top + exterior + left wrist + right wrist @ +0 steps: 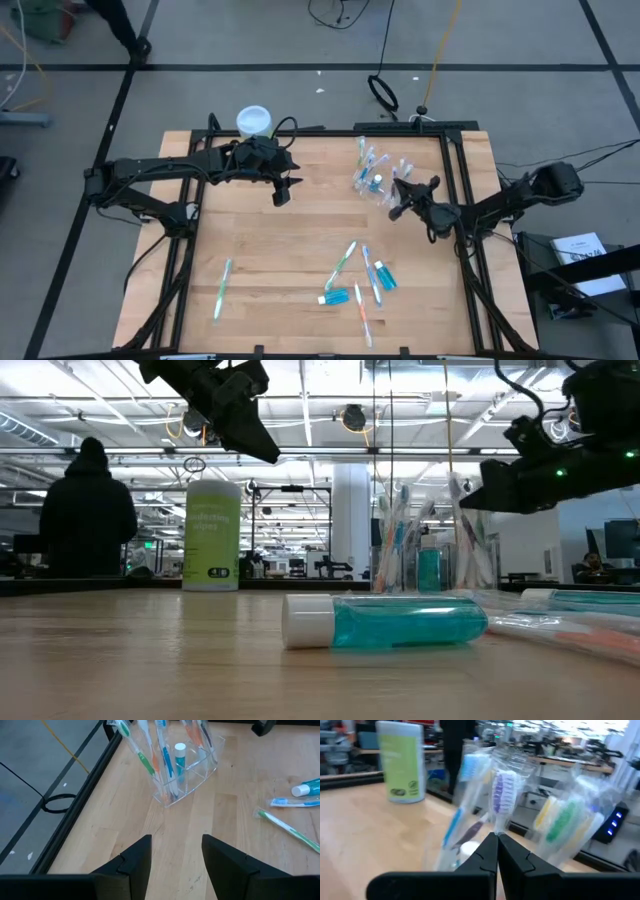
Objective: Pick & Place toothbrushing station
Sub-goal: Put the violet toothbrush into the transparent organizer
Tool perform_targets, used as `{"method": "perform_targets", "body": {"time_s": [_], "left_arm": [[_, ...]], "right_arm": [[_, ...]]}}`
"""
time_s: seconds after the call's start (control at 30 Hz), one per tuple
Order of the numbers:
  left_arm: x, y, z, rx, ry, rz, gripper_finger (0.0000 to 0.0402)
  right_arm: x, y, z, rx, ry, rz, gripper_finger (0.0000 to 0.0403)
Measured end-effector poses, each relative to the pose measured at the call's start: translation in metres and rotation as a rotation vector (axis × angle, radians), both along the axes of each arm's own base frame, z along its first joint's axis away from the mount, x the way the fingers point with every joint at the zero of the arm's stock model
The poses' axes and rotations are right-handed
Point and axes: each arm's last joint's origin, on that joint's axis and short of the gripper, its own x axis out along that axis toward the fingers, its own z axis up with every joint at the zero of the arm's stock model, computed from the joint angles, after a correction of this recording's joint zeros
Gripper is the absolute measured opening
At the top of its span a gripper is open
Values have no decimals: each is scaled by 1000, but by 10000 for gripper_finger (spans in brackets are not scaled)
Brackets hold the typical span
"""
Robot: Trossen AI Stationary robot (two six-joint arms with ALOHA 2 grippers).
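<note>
Right claw hovers clenched on a toothbrush beside the clear cup of toothbrushes; left claw hangs released — spare brushes wait on the worktop

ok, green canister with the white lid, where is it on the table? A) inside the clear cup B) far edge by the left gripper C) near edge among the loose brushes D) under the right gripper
B: the green canister stands at the table's far edge, right beside the left gripper.
</note>
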Motion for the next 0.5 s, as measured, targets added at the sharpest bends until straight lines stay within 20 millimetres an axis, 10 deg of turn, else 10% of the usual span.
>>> {"method": "perform_targets", "body": {"time_s": [0.5], "left_arm": [[0, 0, 0, -4, 0, 2, 177]], "right_arm": [[-5, 15, -3, -51, 61, 112, 0]]}}
